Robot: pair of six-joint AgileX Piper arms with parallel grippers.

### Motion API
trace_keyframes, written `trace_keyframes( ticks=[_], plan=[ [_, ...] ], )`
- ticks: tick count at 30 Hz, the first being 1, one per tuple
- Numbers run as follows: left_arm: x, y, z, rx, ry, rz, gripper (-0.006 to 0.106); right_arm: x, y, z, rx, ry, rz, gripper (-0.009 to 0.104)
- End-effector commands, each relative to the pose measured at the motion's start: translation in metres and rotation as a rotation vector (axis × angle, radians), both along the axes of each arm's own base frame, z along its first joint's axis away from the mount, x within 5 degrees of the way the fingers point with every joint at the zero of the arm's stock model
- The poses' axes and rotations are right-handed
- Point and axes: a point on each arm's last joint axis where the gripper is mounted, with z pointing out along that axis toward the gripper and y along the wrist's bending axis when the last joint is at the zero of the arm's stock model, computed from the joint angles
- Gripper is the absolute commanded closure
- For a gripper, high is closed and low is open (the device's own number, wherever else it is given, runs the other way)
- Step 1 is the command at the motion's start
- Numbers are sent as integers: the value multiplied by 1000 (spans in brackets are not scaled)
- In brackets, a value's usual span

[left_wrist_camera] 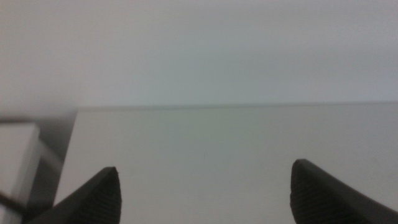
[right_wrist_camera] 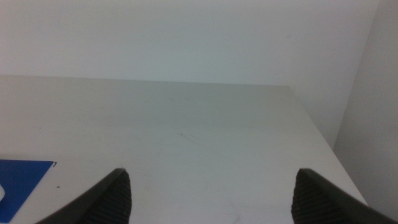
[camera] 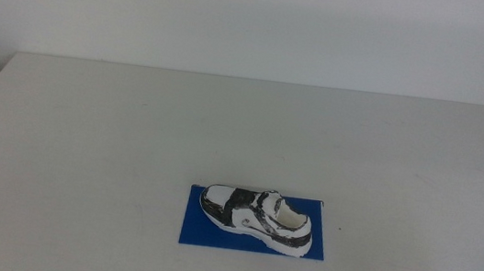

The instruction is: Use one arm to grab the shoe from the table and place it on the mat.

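The shoe (camera: 257, 215) lies on the blue mat (camera: 198, 227) in the lower centre of the middle view, on the table (camera: 112, 138), while the left tool (left_wrist_camera: 205, 190) and right tool (right_wrist_camera: 211, 193), both spread wide with nothing between them, wait outside that view.

The white, black-marbled shoe (camera: 258, 216) lies upright on the blue mat (camera: 196, 228) on the off-white table (camera: 111, 147).
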Motion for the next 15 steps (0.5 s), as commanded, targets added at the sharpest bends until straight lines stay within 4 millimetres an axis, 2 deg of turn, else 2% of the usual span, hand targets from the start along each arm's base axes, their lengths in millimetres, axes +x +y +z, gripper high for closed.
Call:
trace_keyframes(
  ticks=[1, 4, 6, 11, 15],
  plan=[
    [-25, 17, 22, -58, -191, -85, 7, -2, -1, 12, -25, -109, -8, 29],
    [-37, 38, -2, -56, -303, -92, 7, -2, -1, 12, -25, -109, -8, 29],
    [-45, 49, -30, -71, -354, -68, 7, -2, -1, 12, -25, -109, -8, 29],
    [-85, 70, -90, -81, -506, -11, 7, -2, -1, 12, -25, -109, -8, 29],
    [-115, 83, -145, -84, -509, 66, 7, -2, -1, 12, -25, -109, -8, 29]
  ],
)
